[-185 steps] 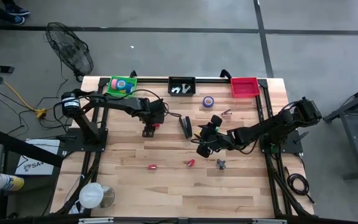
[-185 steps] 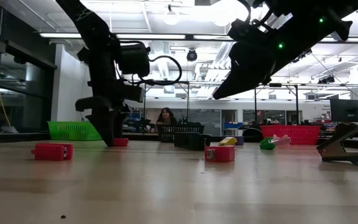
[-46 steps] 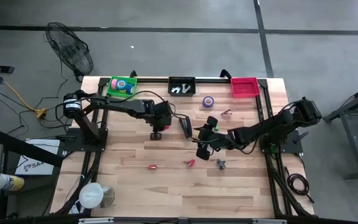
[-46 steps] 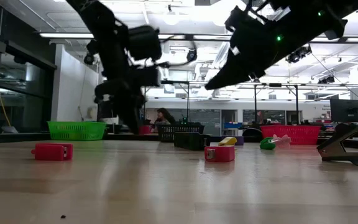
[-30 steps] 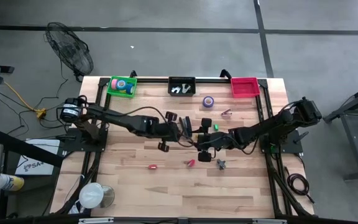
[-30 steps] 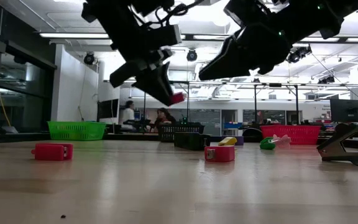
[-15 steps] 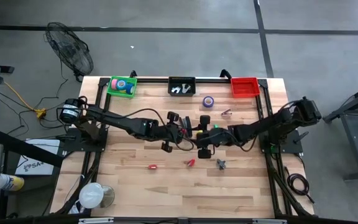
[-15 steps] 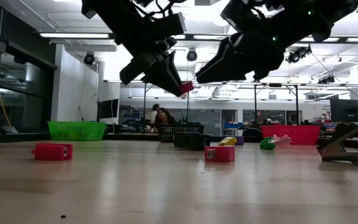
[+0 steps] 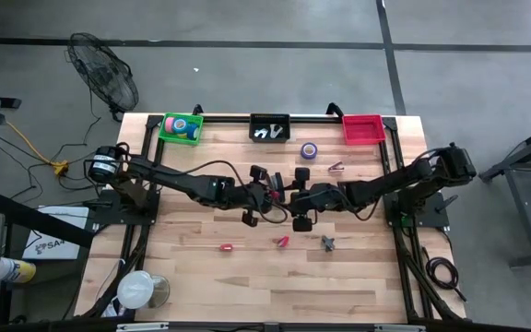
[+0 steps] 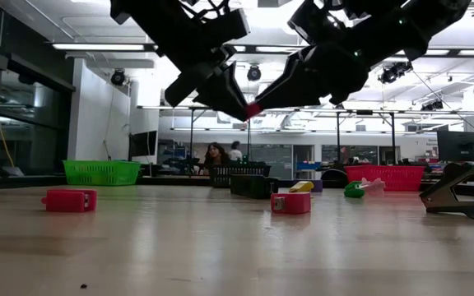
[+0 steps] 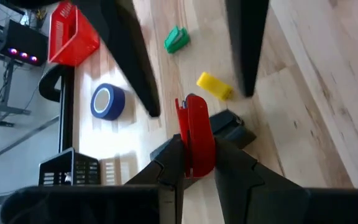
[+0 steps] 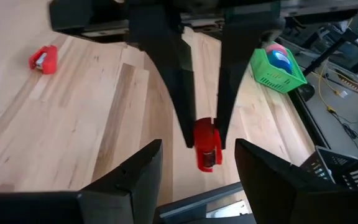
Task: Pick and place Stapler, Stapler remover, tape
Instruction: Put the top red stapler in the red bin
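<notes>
Both arms have closed in mid-table, left pincer pinching red stapler, right pincer spread

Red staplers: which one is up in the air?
The red stapler pinched by the left gripper, above mid-table. The other two red staplers lie on the table.

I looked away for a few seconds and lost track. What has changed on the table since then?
The left gripper lifted the small red stapler off the table and carried it toward the middle, where it now meets the right gripper in mid-air; the right gripper's fingers stand open on either side of the stapler. The blue tape roll, green basket and red basket stayed put.
</notes>
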Robot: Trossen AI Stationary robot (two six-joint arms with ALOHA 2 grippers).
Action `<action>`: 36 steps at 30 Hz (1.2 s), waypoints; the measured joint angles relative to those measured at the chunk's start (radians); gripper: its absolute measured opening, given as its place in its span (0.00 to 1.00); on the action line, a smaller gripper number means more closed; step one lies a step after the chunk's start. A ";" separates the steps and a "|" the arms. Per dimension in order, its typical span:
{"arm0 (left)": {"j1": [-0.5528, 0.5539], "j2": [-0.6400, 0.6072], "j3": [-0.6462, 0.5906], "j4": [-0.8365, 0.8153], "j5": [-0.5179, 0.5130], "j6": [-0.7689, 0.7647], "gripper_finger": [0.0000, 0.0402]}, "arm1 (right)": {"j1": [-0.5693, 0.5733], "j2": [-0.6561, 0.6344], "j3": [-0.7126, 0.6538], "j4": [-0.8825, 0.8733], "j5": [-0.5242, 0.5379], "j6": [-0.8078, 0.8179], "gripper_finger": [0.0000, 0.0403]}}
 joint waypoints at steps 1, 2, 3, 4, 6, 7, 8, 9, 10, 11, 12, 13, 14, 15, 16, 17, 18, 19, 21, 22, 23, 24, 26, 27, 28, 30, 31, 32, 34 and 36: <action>0.000 0.000 0.000 0.011 0.003 0.000 0.14 | 0.000 0.000 0.000 0.000 0.004 0.000 0.48; 0.000 0.000 0.000 0.022 0.003 0.000 0.14 | 0.000 0.000 0.000 0.002 0.006 0.000 0.48; 0.000 0.000 0.000 0.031 0.004 0.001 0.14 | 0.000 0.000 0.000 0.007 0.006 0.000 0.48; 0.000 0.000 0.000 0.038 0.008 0.005 0.14 | 0.000 0.000 0.000 0.012 0.006 0.001 0.48; 0.001 0.000 0.000 0.047 0.020 0.018 0.14 | 0.000 0.000 0.000 0.015 0.006 0.001 0.47; 0.001 0.000 0.000 0.051 0.022 0.022 0.14 | 0.000 0.000 0.000 0.014 0.006 0.001 0.46; 0.001 0.000 0.000 0.054 0.022 0.025 0.14 | 0.000 0.000 0.000 0.013 0.006 0.001 0.45; 0.001 0.000 0.000 0.055 0.022 0.026 0.14 | 0.000 0.000 0.000 0.012 0.006 0.003 0.43; 0.001 0.000 0.000 0.055 0.022 0.026 0.14 | 0.000 0.000 0.000 0.011 0.006 0.003 0.41; 0.001 0.000 0.000 0.053 0.022 0.025 0.14 | 0.000 0.000 0.000 0.009 0.006 0.003 0.39; 0.001 0.000 0.000 0.052 0.022 0.025 0.14 | 0.000 0.000 0.000 0.007 0.006 0.003 0.37; 0.001 0.000 0.000 0.052 0.023 0.025 0.14 | 0.000 0.000 0.000 0.006 0.006 0.004 0.35; 0.001 0.000 0.000 0.052 0.023 0.025 0.14 | 0.000 0.000 0.000 0.006 0.006 0.005 0.33; 0.001 0.000 0.000 0.052 0.023 0.024 0.14 | 0.000 0.000 0.000 0.006 0.007 0.007 0.30; 0.001 0.000 0.000 0.052 0.023 0.023 0.14 | 0.000 0.000 0.000 0.006 0.007 0.007 0.28; 0.001 0.000 0.000 0.052 0.023 0.023 0.14 | 0.000 0.000 0.000 0.006 0.007 0.007 0.25; 0.001 0.000 0.000 0.052 0.023 0.023 0.14 | 0.000 0.000 0.000 0.005 0.007 0.007 0.23; 0.001 0.000 0.000 0.052 0.023 0.023 0.14 | 0.000 0.000 0.000 0.006 0.008 0.007 0.20; 0.001 0.000 0.000 0.051 0.024 0.022 0.14 | 0.000 0.000 0.000 0.005 0.007 0.005 0.16; 0.001 0.000 0.000 0.051 0.027 0.021 0.14 | 0.000 0.000 0.000 0.005 0.009 0.003 0.14; 0.001 0.000 0.000 0.050 0.029 0.021 0.14 | 0.000 0.000 0.000 0.004 0.010 0.003 0.12; 0.001 0.000 0.000 0.050 0.028 0.021 0.14 | 0.001 0.000 0.000 0.004 0.009 0.003 0.11; 0.001 0.000 0.000 0.050 0.028 0.021 0.14 | 0.001 0.000 0.000 0.004 0.009 0.003 0.10; 0.001 0.000 0.000 0.050 0.028 0.021 0.14 | 0.001 0.000 0.000 0.004 0.009 0.003 0.10; 0.001 0.000 0.000 0.050 0.028 0.021 0.14 | 0.001 0.000 0.000 0.004 0.009 0.003 0.10; 0.001 0.000 0.000 0.050 0.028 0.013 0.14 | 0.001 0.000 0.000 0.004 0.009 0.008 0.10; 0.001 0.000 0.000 0.050 0.028 0.007 0.15 | 0.001 0.000 0.000 0.004 0.008 0.015 0.10; 0.001 0.000 0.000 0.050 0.028 0.002 0.18 | 0.001 0.000 0.000 0.005 0.008 0.023 0.10; 0.001 0.000 0.000 0.050 0.019 0.000 0.24 | 0.001 0.000 0.000 0.005 0.010 0.039 0.10; 0.001 0.000 0.000 0.052 0.009 0.000 0.31 | 0.001 0.000 0.000 0.004 0.013 0.054 0.10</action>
